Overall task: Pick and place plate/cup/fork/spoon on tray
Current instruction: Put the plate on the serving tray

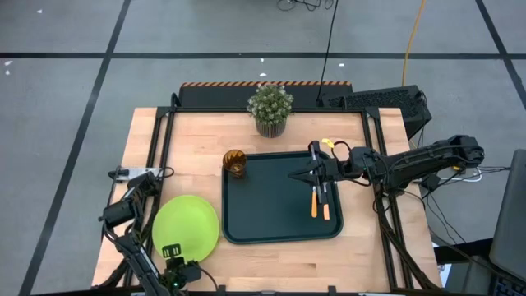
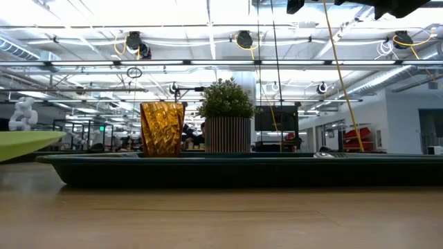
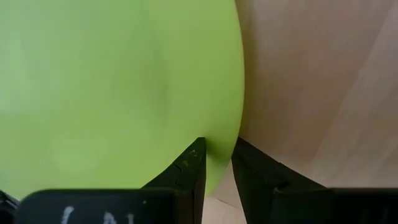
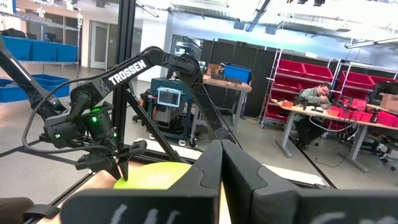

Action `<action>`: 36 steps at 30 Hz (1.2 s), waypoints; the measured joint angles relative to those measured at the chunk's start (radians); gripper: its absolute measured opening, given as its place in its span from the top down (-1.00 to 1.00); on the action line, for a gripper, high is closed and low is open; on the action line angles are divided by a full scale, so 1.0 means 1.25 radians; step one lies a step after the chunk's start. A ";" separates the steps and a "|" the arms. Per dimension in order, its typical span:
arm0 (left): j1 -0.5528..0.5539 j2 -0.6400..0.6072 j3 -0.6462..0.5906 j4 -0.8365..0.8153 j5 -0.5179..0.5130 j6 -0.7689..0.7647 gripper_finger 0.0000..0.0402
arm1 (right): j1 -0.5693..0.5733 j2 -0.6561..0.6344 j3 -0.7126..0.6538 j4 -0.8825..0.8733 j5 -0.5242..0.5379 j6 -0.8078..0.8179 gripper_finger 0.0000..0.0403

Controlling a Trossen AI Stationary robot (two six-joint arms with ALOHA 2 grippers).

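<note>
The lime-green plate point(image 1: 186, 226) is at the table's near left, left of the dark tray point(image 1: 271, 214). My left gripper point(image 1: 173, 251) is part open around the plate's near rim. In the low view the plate point(image 2: 21, 144) shows lying flat at the left. The amber cup point(image 1: 234, 162) stands at the tray's far left corner. Two orange-handled utensils point(image 1: 319, 201), the fork and the spoon, lie side by side on the tray's right part. My right gripper point(image 1: 302, 174) hovers above the tray just beyond them, shut and empty, pointing toward the table's left. My left gripper straddles the plate's rim point(image 3: 219, 163) at its near edge, one finger point(image 3: 189, 168) over the plate's face and the other point(image 3: 255, 171) on the other side of the rim. The fingers come from the table's near side.
A potted green plant point(image 1: 270, 108) stands at the table's far edge behind the tray. Black frame rails point(image 1: 160, 148) run along the table's left and right sides. Bare wood lies between the tray and the table's near edge. A person sits at a desk in the room beyond point(image 4: 317, 99).
</note>
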 joint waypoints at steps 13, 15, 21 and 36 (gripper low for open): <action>0.002 0.002 -0.001 -0.031 0.046 -0.047 0.69 | -0.001 0.000 0.000 0.001 0.000 0.000 1.00; 0.003 0.002 -0.001 -0.032 0.057 -0.047 0.83 | -0.001 0.000 0.000 0.001 0.000 0.000 1.00; 0.005 0.002 0.000 -0.038 0.061 -0.061 0.96 | -0.001 0.000 0.000 0.000 0.000 0.000 1.00; 0.005 0.003 0.038 -0.149 0.073 -0.103 1.00 | -0.001 0.000 0.000 0.001 0.000 0.000 1.00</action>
